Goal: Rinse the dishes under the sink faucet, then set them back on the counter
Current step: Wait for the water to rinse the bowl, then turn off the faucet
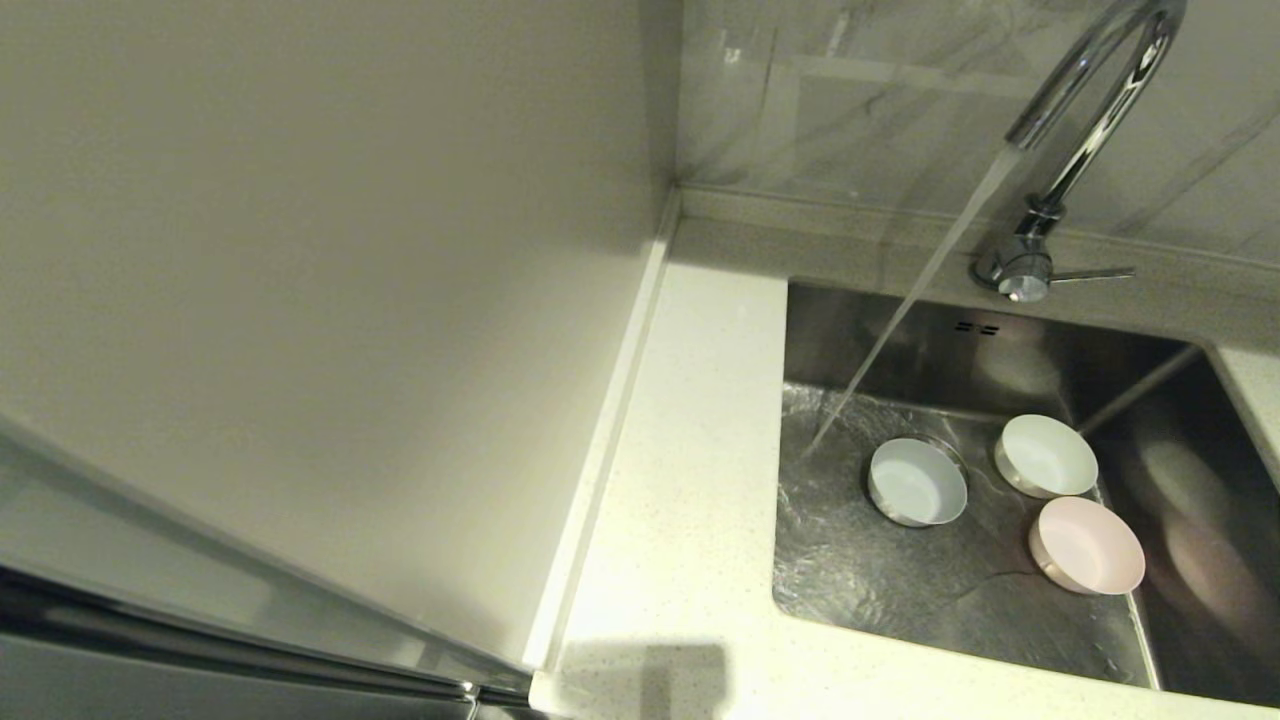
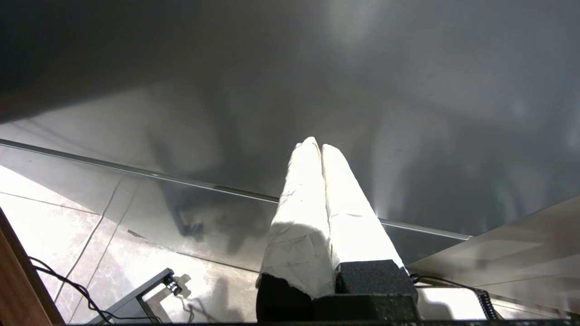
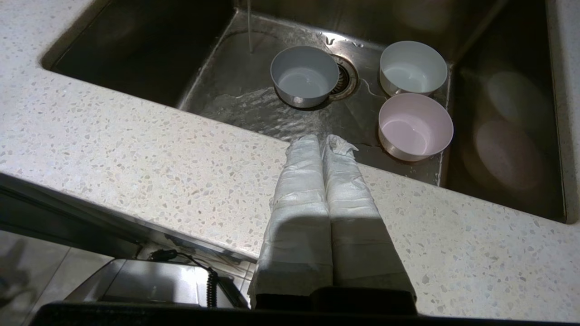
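Observation:
Three small bowls stand upright on the floor of the steel sink. The pale blue bowl sits beside the strainer drain. Behind it to the right stands the white bowl, and the pink bowl is nearest the front. Water runs from the chrome faucet and lands left of the blue bowl. My right gripper is shut and empty over the front strip of the counter. My left gripper is shut and empty, down below counter height.
The speckled counter runs left of the sink, bounded by a raised edge strip and a cream wall panel. The faucet lever points right. Floor tiles and cables lie under the left gripper.

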